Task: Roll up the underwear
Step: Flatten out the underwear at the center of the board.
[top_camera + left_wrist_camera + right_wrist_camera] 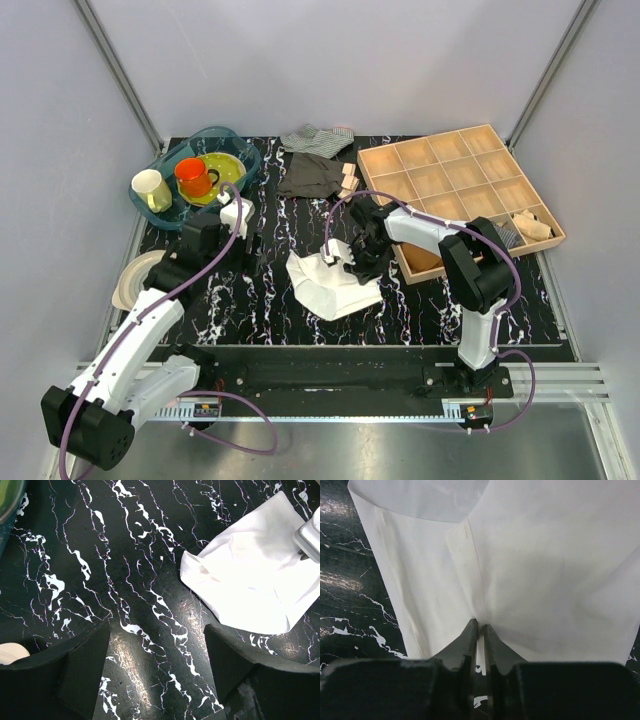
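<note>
Scene: A black, white-veined marble-pattern table [250, 290], seen from overhead with two arms reaching in from the 6 o'clock edge.
Underwear: The underwear [335, 288], a small white garment, lies near the middle of the table, slightly toward 6 o'clock. It is mostly flat, with one corner raised at its 12 o'clock side.
Right gripper: The right gripper [336, 256] is at the garment's 3 o'clock side. In its wrist view the right gripper's [479, 626] fingers are pressed almost together, pinching the edge of the white cloth [545, 555], which fills most of the frame.
Left gripper: The left gripper [247, 240] hangs at about 9 o'clock from the garment, apart from it. In its wrist view the fingers [80, 660] are spread wide over bare table, holding nothing, with the underwear [250, 580] at 2 o'clock.
Tray: A wooden compartment tray [440, 152] sits at the table's 2 o'clock corner.
Other cloth: A dark grey garment [310, 178] lies at 12 o'clock, with a grey-and-white striped cloth [318, 137] just behind it.
Basin: A clear blue basin [245, 150] at 10 o'clock holds an orange mug [192, 176], a cream cup [150, 188] and a green plate [228, 165].
</note>
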Tool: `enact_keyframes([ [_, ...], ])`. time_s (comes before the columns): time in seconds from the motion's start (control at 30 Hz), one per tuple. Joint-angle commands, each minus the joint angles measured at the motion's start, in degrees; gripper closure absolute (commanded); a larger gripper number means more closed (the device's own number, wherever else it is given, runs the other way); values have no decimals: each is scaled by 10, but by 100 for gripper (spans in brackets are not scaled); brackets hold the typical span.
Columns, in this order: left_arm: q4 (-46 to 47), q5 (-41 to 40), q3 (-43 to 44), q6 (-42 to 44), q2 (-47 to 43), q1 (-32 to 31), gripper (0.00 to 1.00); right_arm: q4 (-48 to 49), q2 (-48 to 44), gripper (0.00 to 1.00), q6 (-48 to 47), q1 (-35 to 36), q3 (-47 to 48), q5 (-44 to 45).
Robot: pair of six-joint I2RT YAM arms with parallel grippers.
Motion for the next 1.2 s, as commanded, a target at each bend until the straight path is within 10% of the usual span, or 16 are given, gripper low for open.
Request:
enact_keyframes([
  [0.0, 24, 10, -1, 5, 0, 2, 20, -24, -9, 89, -9, 3, 17, 2],
  [0.43, 25, 7, 0, 5, -4, 2, 20, -41, 45, 100, 8, 1, 182, 66],
  [0.63, 22, -2, -1, 5, -3, 2, 20, 156, 162, 100, 176, -12, 374, 259],
  [0.7, 22, -6, -2, 4, -4, 2, 20, 157, 191, 93, 222, -21, 423, 265],
  [0.73, 22, -6, -3, 5, -5, 2, 20, 155, 194, 72, 233, -27, 445, 263],
  [0.93, 22, 0, -1, 4, 2, 2, 20, 143, 86, 43, 227, -35, 308, 136],
  [1.17, 24, 18, 0, 3, 12, 3, 20, -57, -73, 44, -60, -30, 94, -127],
])
